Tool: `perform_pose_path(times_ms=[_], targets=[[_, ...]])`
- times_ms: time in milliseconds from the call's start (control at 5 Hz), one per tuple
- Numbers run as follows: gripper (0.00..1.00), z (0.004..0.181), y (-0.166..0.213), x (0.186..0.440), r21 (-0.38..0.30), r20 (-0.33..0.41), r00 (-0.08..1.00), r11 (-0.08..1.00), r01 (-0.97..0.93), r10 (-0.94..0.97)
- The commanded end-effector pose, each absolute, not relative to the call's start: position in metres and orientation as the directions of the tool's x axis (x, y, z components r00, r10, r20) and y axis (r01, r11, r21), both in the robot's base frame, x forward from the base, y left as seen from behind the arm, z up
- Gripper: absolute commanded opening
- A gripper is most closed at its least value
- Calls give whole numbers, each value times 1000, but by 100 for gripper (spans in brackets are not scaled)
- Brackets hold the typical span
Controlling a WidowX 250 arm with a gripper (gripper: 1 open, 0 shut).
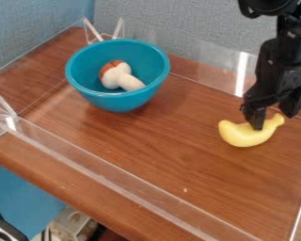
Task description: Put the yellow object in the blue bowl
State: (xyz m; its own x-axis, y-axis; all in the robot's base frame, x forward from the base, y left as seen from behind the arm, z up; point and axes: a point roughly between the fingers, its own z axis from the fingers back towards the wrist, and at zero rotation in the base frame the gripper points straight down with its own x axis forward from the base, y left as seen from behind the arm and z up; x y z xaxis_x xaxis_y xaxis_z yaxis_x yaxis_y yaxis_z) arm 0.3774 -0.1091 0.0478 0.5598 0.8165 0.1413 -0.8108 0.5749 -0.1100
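Observation:
The yellow object [247, 133], a small curved toy banana, lies on the wooden table at the right. My gripper [271, 111] hangs directly over its upper right end, open, with one dark fingertip [256, 117] down at the banana and apparently touching it. Nothing is gripped between the fingers. The blue bowl [117, 101] stands upright at the back left, well apart from the gripper, and holds a white-and-brown mushroom toy [118, 75].
Low clear acrylic walls [140, 193] run around the wooden tabletop [140, 141], with clear brackets at the left edge and behind the bowl. A grey backdrop fills the back. The black arm rises out of view at the top right.

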Motion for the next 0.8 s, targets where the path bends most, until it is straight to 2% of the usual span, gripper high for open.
perform_pose_path(times_ms=[0,200,400,600], targets=[[0,8,-100,374,-48,143,518,528,-848,844],[0,-11,-100,371,-31,160,507,518,-855,847],[100,-7,-102,371,-28,173,489,500,-865,855],[0,-2,-99,367,-21,181,508,520,-854,842]])
